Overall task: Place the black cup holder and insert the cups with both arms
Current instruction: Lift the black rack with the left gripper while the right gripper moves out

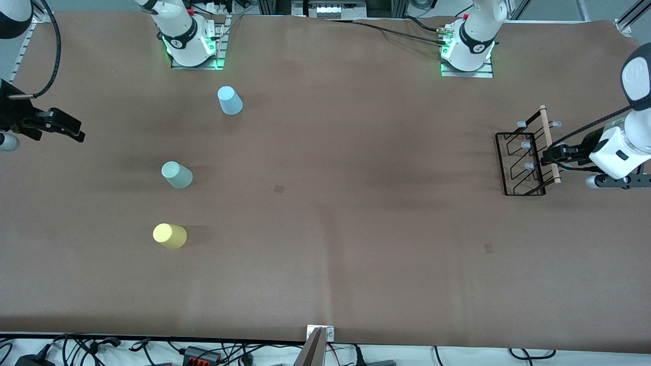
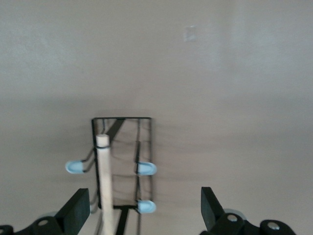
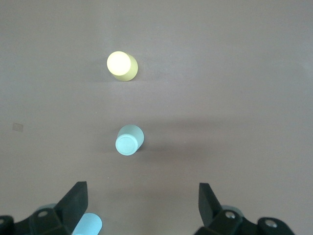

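I judge the rack pickup in hand: my left gripper, wide open and empty, is above the rack at the left arm's end. Next: centre on the rod, close. My right gripper, open, empty, waits over the table's edge near the cups.

We see left pincer wide open above rack w/ wooden rod, on counter

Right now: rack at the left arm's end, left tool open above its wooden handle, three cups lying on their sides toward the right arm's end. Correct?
One thing is off: the cups are not on their sides. The front view shows the blue cup, green cup and yellow cup all standing mouth down. The rest holds: the rack sits at the left arm's end, with the left tool open above its wooden handle.
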Robot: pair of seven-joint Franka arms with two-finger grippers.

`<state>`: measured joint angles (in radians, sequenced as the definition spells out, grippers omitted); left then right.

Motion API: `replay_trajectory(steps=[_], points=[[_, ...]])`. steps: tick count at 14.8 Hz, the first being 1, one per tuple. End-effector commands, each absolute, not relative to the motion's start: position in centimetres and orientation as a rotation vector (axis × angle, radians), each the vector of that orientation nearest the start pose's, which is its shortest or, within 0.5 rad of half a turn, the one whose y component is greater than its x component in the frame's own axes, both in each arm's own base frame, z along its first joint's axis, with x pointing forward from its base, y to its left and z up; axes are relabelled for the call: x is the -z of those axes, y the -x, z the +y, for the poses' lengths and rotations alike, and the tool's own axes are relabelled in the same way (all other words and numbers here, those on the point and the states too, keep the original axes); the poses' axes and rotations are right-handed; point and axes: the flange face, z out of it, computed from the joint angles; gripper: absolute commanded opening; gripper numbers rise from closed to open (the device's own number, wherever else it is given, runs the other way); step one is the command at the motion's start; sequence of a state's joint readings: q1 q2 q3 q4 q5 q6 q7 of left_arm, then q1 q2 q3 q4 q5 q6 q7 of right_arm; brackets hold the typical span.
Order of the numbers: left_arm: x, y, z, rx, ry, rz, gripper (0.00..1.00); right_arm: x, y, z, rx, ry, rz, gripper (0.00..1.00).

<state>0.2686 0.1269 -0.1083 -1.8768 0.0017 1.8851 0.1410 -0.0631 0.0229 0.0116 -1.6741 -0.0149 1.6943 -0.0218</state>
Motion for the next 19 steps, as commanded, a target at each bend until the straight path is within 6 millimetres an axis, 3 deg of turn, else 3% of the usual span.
replay_trajectory(steps=[1, 7, 12, 16, 19], points=[[-41.3, -54.1, 12.2, -0.144, 3.156, 0.018, 1.00, -56.9, -57.1, -2.9, -0.013, 3.153, 0.014, 1.00], [-37.7, -48.8, 14.9, -0.135, 3.154, 0.066, 1.00, -54.5, -57.8, -3.1, -0.085, 3.149, 0.016, 1.00], [-35.6, -47.6, 14.7, -0.165, 3.159, 0.078, 0.94, -51.3, -58.9, -1.9, -0.179, 3.143, -0.018, 1.00], [-34.5, -46.7, 14.4, -0.202, 3.165, 0.077, 0.79, -47.5, -60.0, -0.4, -0.282, 3.133, -0.059, 1.00], [-34.0, -46.4, 14.4, -0.218, 3.168, 0.075, 0.56, -46.6, -60.2, -0.5, -0.306, 3.128, -0.051, 1.00]])
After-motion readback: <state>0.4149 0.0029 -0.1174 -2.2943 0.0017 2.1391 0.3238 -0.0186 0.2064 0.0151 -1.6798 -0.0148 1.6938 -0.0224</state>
